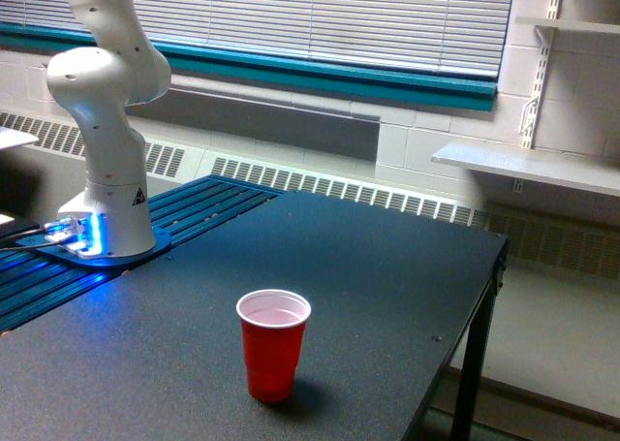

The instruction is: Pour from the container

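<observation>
The container is out of view, and so is the gripper. Only the white arm's base and lower links (105,121) show, at the exterior view's left, rising out of the top of the frame. A red plastic cup (273,345) stands upright on the dark table (387,267) near its front edge, its pale inside visible from above.
The arm's base sits on a blue slatted platform (194,208) with a blue light and cables at the exterior view's left. The table's edge and a black leg (475,363) fall off at the right. White shelves (533,165) and a radiator line the back wall.
</observation>
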Robot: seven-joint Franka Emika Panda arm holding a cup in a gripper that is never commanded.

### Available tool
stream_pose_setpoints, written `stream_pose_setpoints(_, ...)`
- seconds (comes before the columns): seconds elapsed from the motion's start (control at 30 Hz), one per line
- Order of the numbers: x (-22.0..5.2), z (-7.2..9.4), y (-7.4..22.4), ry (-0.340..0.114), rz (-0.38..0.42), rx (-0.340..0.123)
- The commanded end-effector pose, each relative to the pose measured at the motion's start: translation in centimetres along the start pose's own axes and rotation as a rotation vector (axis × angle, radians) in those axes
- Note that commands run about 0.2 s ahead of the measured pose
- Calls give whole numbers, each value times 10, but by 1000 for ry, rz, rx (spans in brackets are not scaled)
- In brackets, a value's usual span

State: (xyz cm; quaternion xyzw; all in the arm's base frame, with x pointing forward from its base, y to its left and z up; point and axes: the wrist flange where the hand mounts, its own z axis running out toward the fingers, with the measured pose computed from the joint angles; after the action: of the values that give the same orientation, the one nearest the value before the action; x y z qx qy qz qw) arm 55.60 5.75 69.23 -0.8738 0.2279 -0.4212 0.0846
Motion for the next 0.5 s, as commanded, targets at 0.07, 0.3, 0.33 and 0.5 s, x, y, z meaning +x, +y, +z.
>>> stream_pose_setpoints(0.07, -39, 26, 5, -22, -102, -68)
stream_pose_setpoints(0.3, -42, 30, 15, 32, -169, -112)
stream_pose_setpoints(0.33, -42, 31, 18, 43, -183, -121)
stream_pose_setpoints(0.5, -40, 34, 32, 82, -184, -153)
